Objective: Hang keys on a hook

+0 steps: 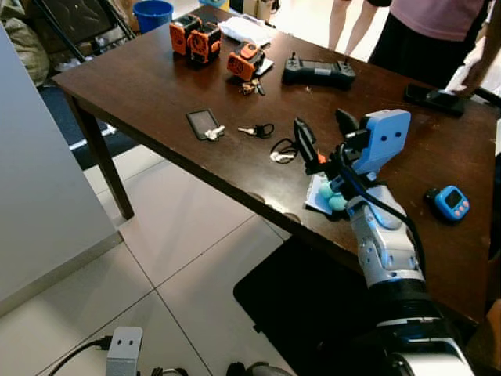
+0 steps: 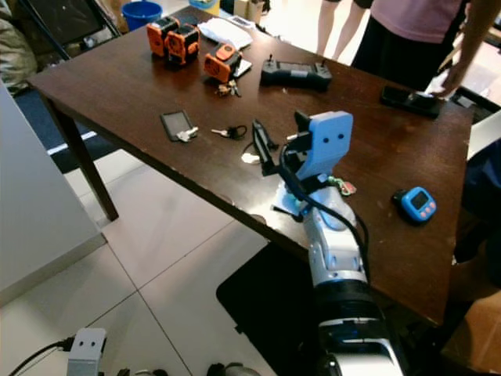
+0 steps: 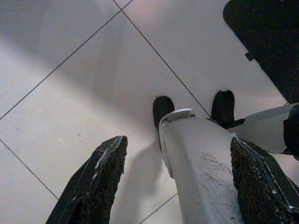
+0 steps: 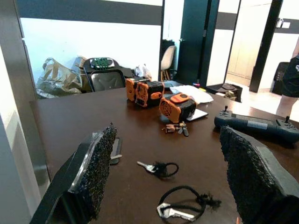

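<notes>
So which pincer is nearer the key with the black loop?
Right. The right pincer hovers open over the table, just short of the key. The left pincer hangs low over the floor tiles, off the table.

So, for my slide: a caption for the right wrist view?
Open right gripper hovering over key on black cord on brown table.

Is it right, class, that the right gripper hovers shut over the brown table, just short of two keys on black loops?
Not quite: the right gripper is open, its fingers wide apart, as the right wrist view shows. It does hover over the brown table, just short of the two keys.
</notes>
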You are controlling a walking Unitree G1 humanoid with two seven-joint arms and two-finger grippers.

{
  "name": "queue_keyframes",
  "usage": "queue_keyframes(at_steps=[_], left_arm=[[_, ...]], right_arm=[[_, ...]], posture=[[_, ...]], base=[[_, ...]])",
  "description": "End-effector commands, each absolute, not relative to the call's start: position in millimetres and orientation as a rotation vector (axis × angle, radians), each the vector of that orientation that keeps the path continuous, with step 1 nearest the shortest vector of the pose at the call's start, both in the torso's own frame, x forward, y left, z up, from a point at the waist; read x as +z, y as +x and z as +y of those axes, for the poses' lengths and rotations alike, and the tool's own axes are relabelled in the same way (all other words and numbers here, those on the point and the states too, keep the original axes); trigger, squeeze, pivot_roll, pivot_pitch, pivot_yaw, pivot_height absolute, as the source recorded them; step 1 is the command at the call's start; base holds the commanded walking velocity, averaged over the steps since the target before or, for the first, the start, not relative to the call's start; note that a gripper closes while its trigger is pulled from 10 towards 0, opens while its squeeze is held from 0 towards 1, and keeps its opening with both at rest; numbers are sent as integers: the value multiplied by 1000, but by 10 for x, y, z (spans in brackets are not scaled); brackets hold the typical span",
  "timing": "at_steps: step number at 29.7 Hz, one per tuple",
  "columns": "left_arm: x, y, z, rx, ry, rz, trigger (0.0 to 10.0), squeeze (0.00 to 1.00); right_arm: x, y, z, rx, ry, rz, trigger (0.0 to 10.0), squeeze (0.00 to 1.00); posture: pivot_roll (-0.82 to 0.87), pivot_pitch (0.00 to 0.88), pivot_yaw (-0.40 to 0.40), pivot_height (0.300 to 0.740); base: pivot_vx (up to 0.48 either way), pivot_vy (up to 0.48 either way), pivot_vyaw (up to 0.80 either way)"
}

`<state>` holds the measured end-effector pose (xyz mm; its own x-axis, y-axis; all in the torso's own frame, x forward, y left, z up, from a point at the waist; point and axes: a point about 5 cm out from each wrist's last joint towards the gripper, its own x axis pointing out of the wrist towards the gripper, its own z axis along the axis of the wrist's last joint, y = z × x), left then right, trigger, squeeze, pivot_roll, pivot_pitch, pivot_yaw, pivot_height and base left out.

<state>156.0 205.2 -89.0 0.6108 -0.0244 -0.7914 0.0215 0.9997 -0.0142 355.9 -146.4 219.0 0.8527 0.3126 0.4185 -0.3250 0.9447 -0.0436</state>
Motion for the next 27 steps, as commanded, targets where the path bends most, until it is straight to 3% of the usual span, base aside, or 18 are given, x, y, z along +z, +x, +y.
queue_keyframes(at_steps=[1, 27], left_arm=[[-972, 1386, 1993, -53, -22, 983, 10000, 0], [-1009, 1285, 2000, -49, -3, 1018, 10000, 0]], right_arm=[[2169, 3551, -1473, 330, 25, -423, 10000, 0], [2149, 3562, -1427, 357, 24, -395, 10000, 0]], posture=[[-59, 120, -35, 740], [-53, 117, -39, 740]], base=[[386, 0, 0], [393, 0, 0]])
